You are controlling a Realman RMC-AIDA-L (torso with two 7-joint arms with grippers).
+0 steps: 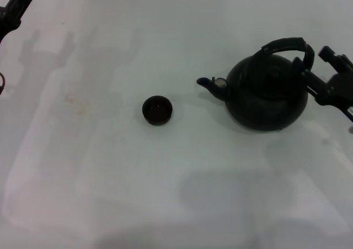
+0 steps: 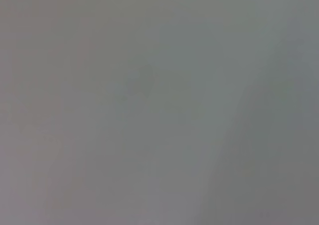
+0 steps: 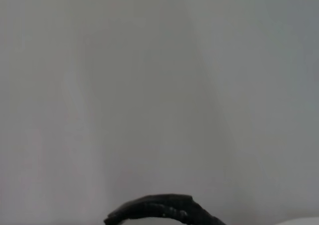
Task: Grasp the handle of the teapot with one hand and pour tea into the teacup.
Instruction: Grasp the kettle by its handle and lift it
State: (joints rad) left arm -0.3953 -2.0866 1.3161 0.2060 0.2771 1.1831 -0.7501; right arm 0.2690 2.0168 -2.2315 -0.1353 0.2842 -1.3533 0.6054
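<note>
Two black vessels stand on the white table (image 1: 182,199) in the head view. The large round matte-black teapot (image 1: 267,91) sits upright toward the right side, its short spout, with a silvery spot near its base, pointing left toward the cup. The thick black arched bail handle (image 1: 287,46) rises over the pot's top; its ribbed arc also shows at the edge of the right wrist view (image 3: 162,210). The tiny round black handleless teacup (image 1: 157,110) rests on the table to the left of the spout, well apart from the pot.

The right gripper (image 1: 331,80), a black multi-fingered hand, is at the teapot's right flank, just beside the lower end of the handle. Its fingers are apart; whether it touches the handle cannot be determined from these views.

The left gripper (image 1: 14,11) is at the far left edge, raised above the table, well away from both vessels; its fingers are apart.
</note>
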